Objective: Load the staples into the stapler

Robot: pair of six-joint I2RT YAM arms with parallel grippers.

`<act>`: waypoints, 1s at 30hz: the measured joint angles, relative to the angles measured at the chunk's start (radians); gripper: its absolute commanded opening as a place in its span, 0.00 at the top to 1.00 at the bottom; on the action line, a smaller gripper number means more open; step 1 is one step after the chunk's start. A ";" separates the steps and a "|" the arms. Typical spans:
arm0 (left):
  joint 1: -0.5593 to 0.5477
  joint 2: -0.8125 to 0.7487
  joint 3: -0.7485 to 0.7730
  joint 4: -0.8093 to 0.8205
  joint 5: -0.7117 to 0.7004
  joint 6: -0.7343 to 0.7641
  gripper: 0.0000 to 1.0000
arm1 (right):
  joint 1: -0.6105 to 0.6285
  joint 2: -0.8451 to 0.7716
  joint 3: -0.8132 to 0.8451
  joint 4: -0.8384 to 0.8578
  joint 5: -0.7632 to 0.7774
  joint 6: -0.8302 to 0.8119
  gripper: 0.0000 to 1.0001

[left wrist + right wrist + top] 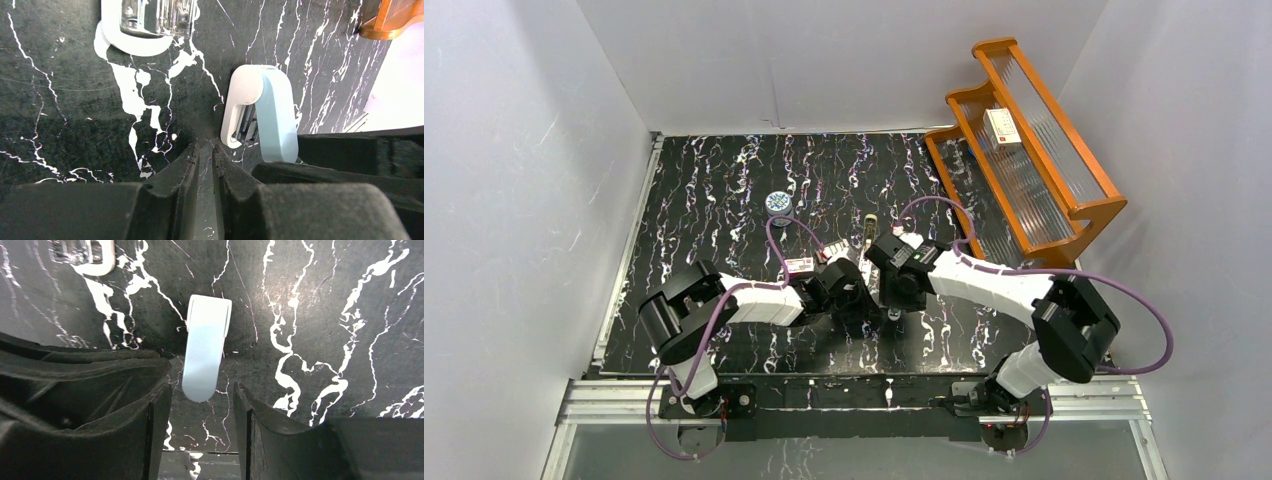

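The stapler [140,46] lies on the table [724,190] just beyond both my hands. From my left wrist only its pale rounded end shows, with a shiny metal part inside, and the rest is cut off by the edge of the view. Neither hand touches it.

My left hand [206,150] is clenched to a thin slit with nothing in it, its tips low over the table. My right hand [202,390] is spread wide and grasps nothing. The near end of a light blue stapler [205,345] sits between its fingertips, and I cannot tell whether they touch it. That shorter stapler lies flat just beside my left fingers [180,170], between my right hand and the pale stapler.

The red-and-white staples sleeve [800,265] rests by my left wrist. Farther off sits a round blue-and-white tin [777,202]. At the far right stands a wooden rack [1092,205], with a white box [1002,126] on it.
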 measured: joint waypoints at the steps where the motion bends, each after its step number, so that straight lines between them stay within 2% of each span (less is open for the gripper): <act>1: 0.000 -0.002 0.000 0.000 -0.002 0.006 0.83 | 0.000 -0.005 0.009 -0.008 0.004 0.004 0.43; 3: 0.000 -0.004 0.000 -0.002 -0.006 0.019 0.81 | 0.000 -0.023 0.029 -0.026 0.018 0.012 0.46; 8: 0.000 -0.006 0.000 0.006 -0.003 0.046 0.81 | 0.000 -0.072 0.055 -0.046 0.060 0.021 0.64; 12: 0.002 -0.003 0.000 0.014 0.024 0.068 0.82 | 0.000 -0.072 0.055 -0.051 0.078 0.022 0.70; 30: 0.008 0.046 0.017 0.075 0.106 0.093 0.82 | -0.004 -0.002 -0.008 0.024 0.033 0.010 0.72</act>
